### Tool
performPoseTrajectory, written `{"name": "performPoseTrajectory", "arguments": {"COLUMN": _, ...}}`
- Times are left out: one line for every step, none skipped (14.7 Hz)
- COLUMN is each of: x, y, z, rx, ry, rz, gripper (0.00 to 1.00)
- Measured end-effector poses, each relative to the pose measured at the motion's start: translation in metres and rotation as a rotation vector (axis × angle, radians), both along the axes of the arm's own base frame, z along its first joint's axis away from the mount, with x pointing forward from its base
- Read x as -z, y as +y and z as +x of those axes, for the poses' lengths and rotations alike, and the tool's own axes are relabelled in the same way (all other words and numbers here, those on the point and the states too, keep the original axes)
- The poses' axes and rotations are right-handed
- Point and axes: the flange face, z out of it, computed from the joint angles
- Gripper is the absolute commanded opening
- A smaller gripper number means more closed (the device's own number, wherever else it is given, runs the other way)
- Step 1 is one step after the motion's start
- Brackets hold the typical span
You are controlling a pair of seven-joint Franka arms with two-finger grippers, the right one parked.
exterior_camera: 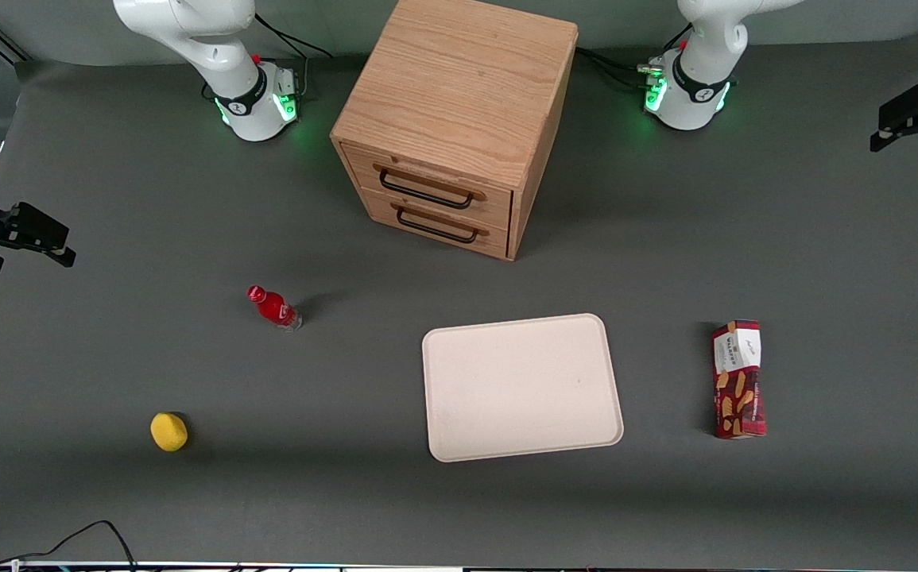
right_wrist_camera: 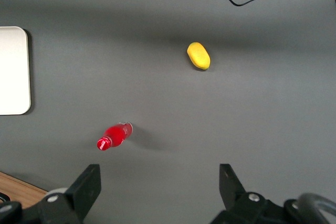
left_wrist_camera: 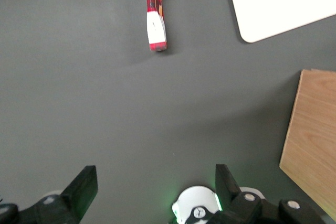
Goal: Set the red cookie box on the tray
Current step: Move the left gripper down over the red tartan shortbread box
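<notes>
The red cookie box (exterior_camera: 738, 380) lies flat on the grey table beside the tray (exterior_camera: 520, 387), toward the working arm's end, its white end panel pointing away from the front camera. The tray is cream-white and bare. My gripper (exterior_camera: 881, 127) hangs above the table at the working arm's end, farther from the front camera than the box and well apart from it. In the left wrist view the gripper (left_wrist_camera: 155, 177) is open and empty over bare table, with the box (left_wrist_camera: 154, 11) and a corner of the tray (left_wrist_camera: 278, 1) in sight.
A wooden two-drawer cabinet (exterior_camera: 459, 119) stands farther from the front camera than the tray; its edge shows in the left wrist view (left_wrist_camera: 312, 140). A small red bottle (exterior_camera: 273, 307) and a yellow object (exterior_camera: 168, 431) lie toward the parked arm's end.
</notes>
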Motion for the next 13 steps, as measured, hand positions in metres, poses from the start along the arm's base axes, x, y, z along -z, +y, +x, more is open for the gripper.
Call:
{"name": "performPoseTrajectory", "arguments": {"x": 0.007, "y": -0.001, "z": 0.009, "rx": 0.003, "ry": -0.011, "rz": -0.002, "gripper": 1.0}}
{"name": "performPoseTrajectory", "arguments": {"x": 0.019, "y": -0.002, "z": 0.022, "rx": 0.008, "ry": -0.021, "rz": -0.005, "gripper": 1.0}}
{"name": "performPoseTrajectory", "arguments": {"x": 0.034, "y": -0.003, "z": 0.037, "rx": 0.013, "ry": -0.029, "rz": -0.009, "gripper": 1.0}}
{"name": "performPoseTrajectory", "arguments": {"x": 0.052, "y": -0.004, "z": 0.053, "rx": 0.019, "ry": -0.037, "rz": -0.014, "gripper": 1.0}}
{"name": "performPoseTrajectory", "arguments": {"x": 0.072, "y": -0.006, "z": 0.071, "rx": 0.025, "ry": -0.046, "rz": -0.02, "gripper": 1.0}}
{"name": "performPoseTrajectory", "arguments": {"x": 0.094, "y": -0.008, "z": 0.089, "rx": 0.03, "ry": -0.056, "rz": -0.026, "gripper": 1.0}}
{"name": "performPoseTrajectory", "arguments": {"x": 0.118, "y": -0.009, "z": 0.106, "rx": 0.034, "ry": -0.065, "rz": -0.029, "gripper": 1.0}}
{"name": "performPoseTrajectory", "arguments": {"x": 0.141, "y": -0.01, "z": 0.121, "rx": 0.039, "ry": -0.071, "rz": -0.027, "gripper": 1.0}}
{"name": "performPoseTrajectory", "arguments": {"x": 0.166, "y": -0.012, "z": 0.135, "rx": 0.04, "ry": -0.077, "rz": -0.025, "gripper": 1.0}}
{"name": "performPoseTrajectory", "arguments": {"x": 0.19, "y": -0.015, "z": 0.147, "rx": 0.036, "ry": -0.084, "rz": -0.021, "gripper": 1.0}}
{"name": "performPoseTrajectory", "arguments": {"x": 0.215, "y": -0.019, "z": 0.159, "rx": 0.031, "ry": -0.093, "rz": -0.012, "gripper": 1.0}}
{"name": "performPoseTrajectory", "arguments": {"x": 0.24, "y": -0.024, "z": 0.169, "rx": 0.03, "ry": -0.1, "rz": -0.001, "gripper": 1.0}}
{"name": "performPoseTrajectory", "arguments": {"x": 0.266, "y": -0.03, "z": 0.178, "rx": 0.036, "ry": -0.106, "rz": 0.013, "gripper": 1.0}}
